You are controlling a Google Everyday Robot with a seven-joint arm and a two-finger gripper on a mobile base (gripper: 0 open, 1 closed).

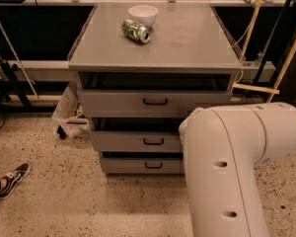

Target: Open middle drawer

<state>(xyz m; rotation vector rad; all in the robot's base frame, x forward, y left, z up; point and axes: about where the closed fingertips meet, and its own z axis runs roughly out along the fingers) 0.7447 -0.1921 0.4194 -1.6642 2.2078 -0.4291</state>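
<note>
Okay: white robot arm (227, 172) fills the near right. The gripper is out of sight, so its state can't be told. Black shoe (12, 179) at near left on the speckled floor. Grey cabinet sits mid-scene. The middle drawer (135, 141) sits between the bottom drawer (140, 165) and top drawer (153, 102), front facing near, long axis left-right, right end hidden behind the arm. Its black bar handle (153, 141) is horizontal. Far on the worktop (187, 48): green can (136, 31) on its side, label unreadable, just beside a white bowl (143, 15).
</note>
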